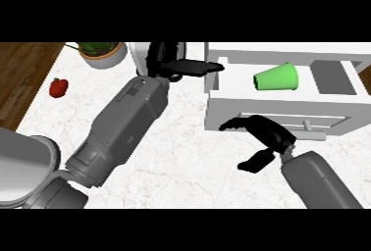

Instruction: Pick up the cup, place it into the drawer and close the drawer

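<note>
One head-height view, steeply down onto the counter point(188, 147), close, drawer point(282, 105) at upper right.

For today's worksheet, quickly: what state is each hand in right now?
Left hand: open, empty, fingers by the drawer wall.
Right hand: open, empty.

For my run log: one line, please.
cup in drawer | drawer open | left hand at drawer's side | right hand open by front
</note>
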